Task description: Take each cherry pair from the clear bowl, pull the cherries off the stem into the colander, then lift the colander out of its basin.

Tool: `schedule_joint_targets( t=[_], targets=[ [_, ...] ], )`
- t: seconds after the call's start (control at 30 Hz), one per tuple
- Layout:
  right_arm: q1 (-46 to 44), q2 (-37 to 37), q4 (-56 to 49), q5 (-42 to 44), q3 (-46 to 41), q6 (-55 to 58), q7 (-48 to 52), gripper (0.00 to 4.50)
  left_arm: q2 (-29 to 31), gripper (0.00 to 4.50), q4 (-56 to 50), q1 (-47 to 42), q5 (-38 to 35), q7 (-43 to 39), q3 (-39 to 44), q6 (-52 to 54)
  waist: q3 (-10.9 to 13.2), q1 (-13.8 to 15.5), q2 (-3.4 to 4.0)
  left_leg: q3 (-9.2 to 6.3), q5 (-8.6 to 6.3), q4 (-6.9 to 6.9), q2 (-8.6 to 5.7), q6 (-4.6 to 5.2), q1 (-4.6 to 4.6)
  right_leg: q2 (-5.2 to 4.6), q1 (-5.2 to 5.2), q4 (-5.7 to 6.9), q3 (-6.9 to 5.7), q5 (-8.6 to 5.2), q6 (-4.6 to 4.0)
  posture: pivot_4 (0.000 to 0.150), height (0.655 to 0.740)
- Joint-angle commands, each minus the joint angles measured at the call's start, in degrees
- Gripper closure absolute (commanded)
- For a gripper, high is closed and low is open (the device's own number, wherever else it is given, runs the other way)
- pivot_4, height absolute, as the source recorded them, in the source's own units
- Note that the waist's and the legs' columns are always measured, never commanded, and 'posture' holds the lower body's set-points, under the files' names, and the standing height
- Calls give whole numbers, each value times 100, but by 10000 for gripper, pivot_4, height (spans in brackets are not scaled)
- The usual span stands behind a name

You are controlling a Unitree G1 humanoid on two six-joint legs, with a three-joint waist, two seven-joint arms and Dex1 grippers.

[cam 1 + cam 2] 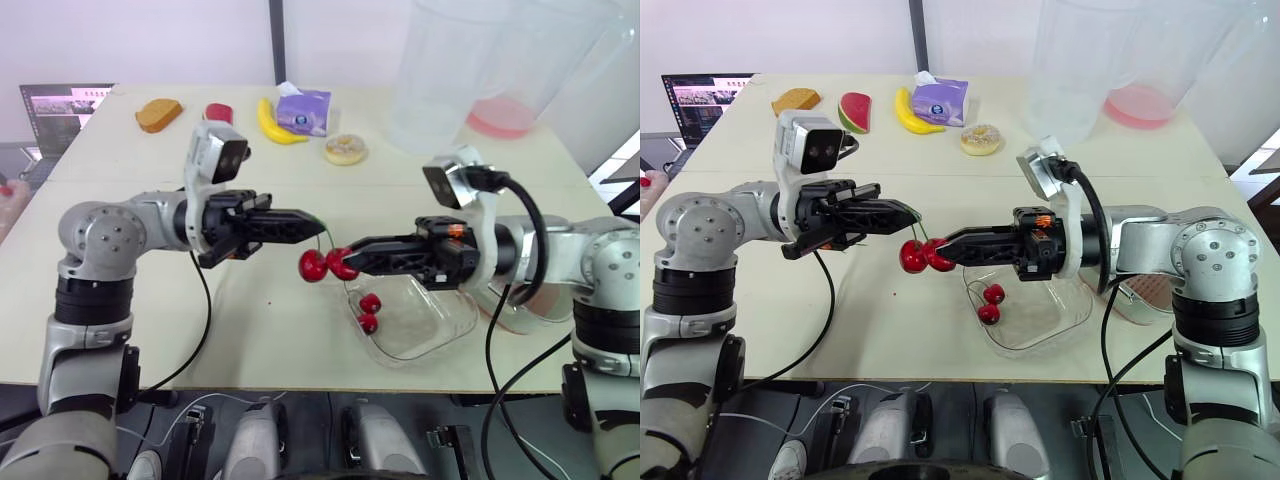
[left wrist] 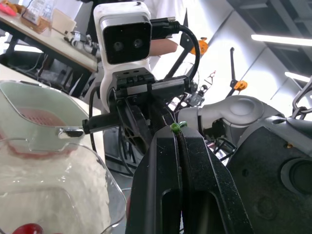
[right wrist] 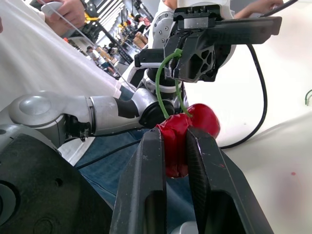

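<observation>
Just off the bowl (image 1: pixel 445 322)'s 10 o'clock rim: cherry pair (image 1: pixel 314 265), mid-air
Left claw (image 1: pixel 319 222): pinching the thin stem (image 3: pixel 160 83)
Right claw (image 1: pixel 342 256): squeezing one cherry (image 3: pixel 174 139)
Feel: probably light, squishy, slick; go gentle

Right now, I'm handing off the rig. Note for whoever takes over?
Left gripper: shut on the stem of a cherry pair, in the air beside the bowl.
Right gripper: shut on one cherry of that pair; neither cherry is off yet.
Second pair lies in the bowl. Colander sits in its basin behind the right arm, contents hidden.
Left to do: pull both pairs off, then lift the colander out.
</observation>
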Motion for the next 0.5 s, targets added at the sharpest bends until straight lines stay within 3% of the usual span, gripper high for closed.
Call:
schedule_joint_targets(
  t=[0.03, 0.5],
  targets=[
    [3, -59, -133, -23, -23, -108, 16, 42768, 38, 44456, -129, -41, -81, -27, 146, -34, 0, 1, 0, 0, 0, 0, 0, 0, 0, 0, 0, 0, 0, 0, 0, 1500, 7400],
    [29, -84, -180, -128, 24, -141, 110, 42768, 2, 44456, -93, -21, 47, 88, 112, -143, 0, 1, 0, 0, 0, -1, 0, 0, 0, 0, 0, -1, 0, 0, 0, 1500, 7400]
  ],
)
